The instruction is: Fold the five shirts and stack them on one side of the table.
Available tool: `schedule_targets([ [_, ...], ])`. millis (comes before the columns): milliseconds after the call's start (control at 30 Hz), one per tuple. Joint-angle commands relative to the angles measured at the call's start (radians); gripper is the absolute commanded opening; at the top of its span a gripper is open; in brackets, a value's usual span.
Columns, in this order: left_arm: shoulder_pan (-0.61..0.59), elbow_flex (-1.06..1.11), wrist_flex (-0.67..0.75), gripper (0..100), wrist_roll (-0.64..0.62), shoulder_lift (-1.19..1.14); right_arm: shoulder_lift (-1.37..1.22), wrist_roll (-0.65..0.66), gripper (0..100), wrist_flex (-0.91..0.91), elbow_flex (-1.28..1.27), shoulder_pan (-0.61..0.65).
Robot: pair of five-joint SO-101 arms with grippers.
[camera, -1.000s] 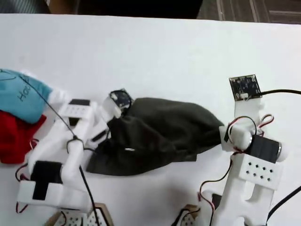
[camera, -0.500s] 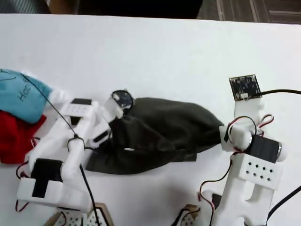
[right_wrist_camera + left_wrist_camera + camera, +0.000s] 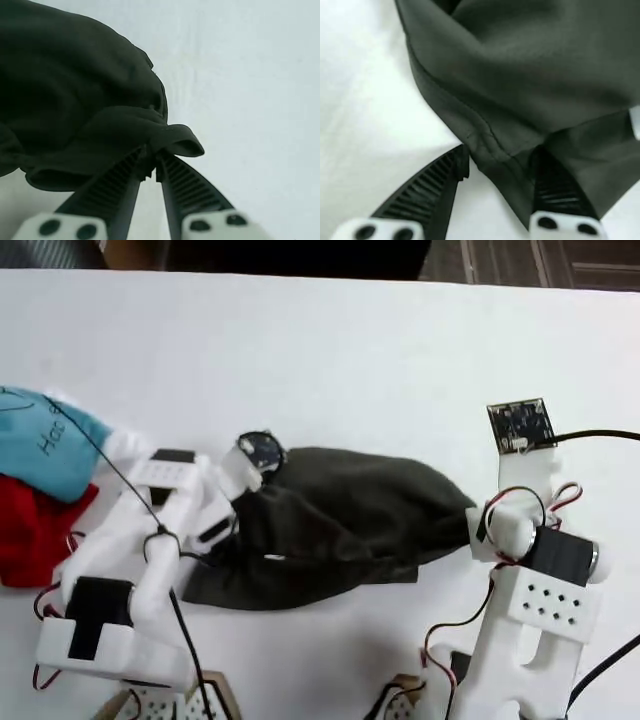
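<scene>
Dark green shirt (image 3: pixel 350 520) bunched at counter (image 3: pixel 350 350) centre. Right jaws pinching its hem; left jaws spread astride opposite edge, shifted slightly within last second, then static. Likely regrasp pending, fold unfinished. Teal shirt (image 3: pixel 50 440), red shirt (image 3: pixel 30 530) at counter edge.

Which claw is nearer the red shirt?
Left. The left claw straddles the dark shirt's hem at the end toward the red shirt. The right claw pinches the dark shirt's opposite end, farther away.
</scene>
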State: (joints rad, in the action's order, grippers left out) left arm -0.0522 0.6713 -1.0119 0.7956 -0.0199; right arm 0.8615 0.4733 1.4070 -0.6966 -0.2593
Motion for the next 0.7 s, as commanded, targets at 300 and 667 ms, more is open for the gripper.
schedule_targets([
  [300,-0.028,-0.197,-0.17,18,-0.011,-0.006,0.03,0.002,2.0,-0.002,0.006,-0.004],
  [667,-0.026,-0.076,-0.034,18,-0.009,-0.009,0.03,0.002,2.0,-0.002,0.006,-0.004],
])
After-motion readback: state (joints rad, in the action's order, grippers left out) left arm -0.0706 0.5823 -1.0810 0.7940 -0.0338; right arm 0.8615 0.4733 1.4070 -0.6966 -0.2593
